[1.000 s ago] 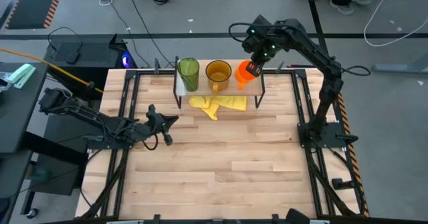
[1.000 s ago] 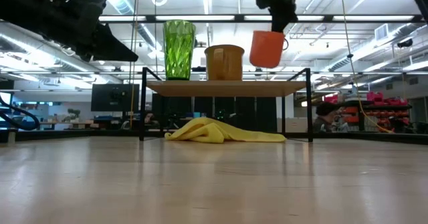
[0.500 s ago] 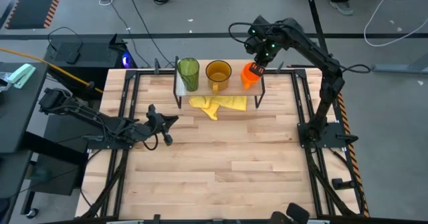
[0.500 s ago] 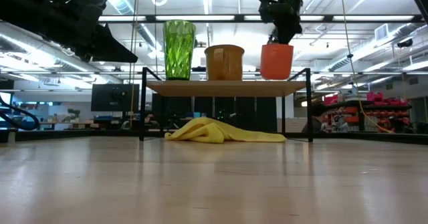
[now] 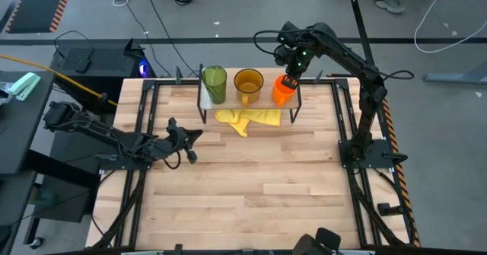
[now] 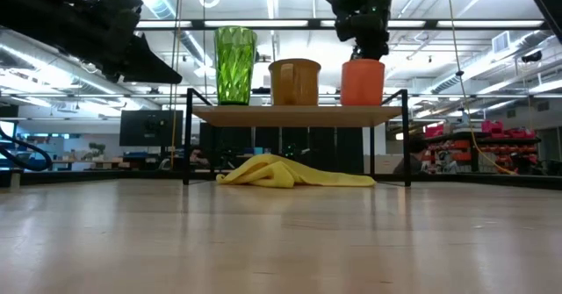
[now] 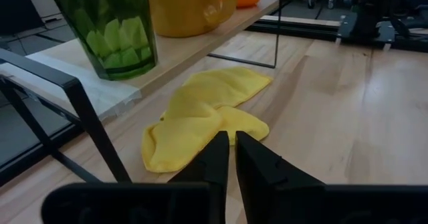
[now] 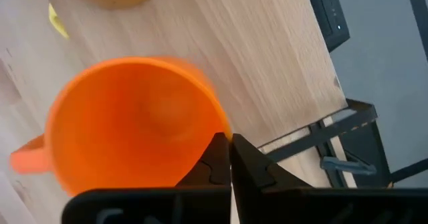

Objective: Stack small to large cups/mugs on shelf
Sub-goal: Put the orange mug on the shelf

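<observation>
On the shelf [image 6: 299,114], a wooden board on black wire legs, three vessels stand in a row: the green tumbler [image 5: 214,84], the amber mug [image 5: 248,84] and the small orange mug [image 5: 283,90] at the right end. The orange mug [image 6: 363,82] stands upright on its base. My right gripper [image 6: 371,53] is right above it, shut on its rim. My left gripper [image 5: 196,137] is shut and waits above the table's left half, pointing at the shelf. My right gripper [image 8: 229,144] pinches the orange mug's rim [image 8: 224,125] on the side opposite the handle [image 8: 27,160], one finger inside the mug and one outside. The fingers come from above, pointing down. The mug stands upright with its base on the shelf board.
A crumpled yellow cloth [image 5: 247,119] lies on the table, partly under the shelf's near edge; it also shows in the left wrist view [image 7: 200,117]. The wooden tabletop [image 5: 259,186] nearer than the shelf is bare. Black rails run along the table's sides.
My right gripper has come down and carried the orange mug from hanging tilted above the shelf's right end on to the board. The mug now stands upright beside the amber mug. The gripper has stayed shut on the rim.
</observation>
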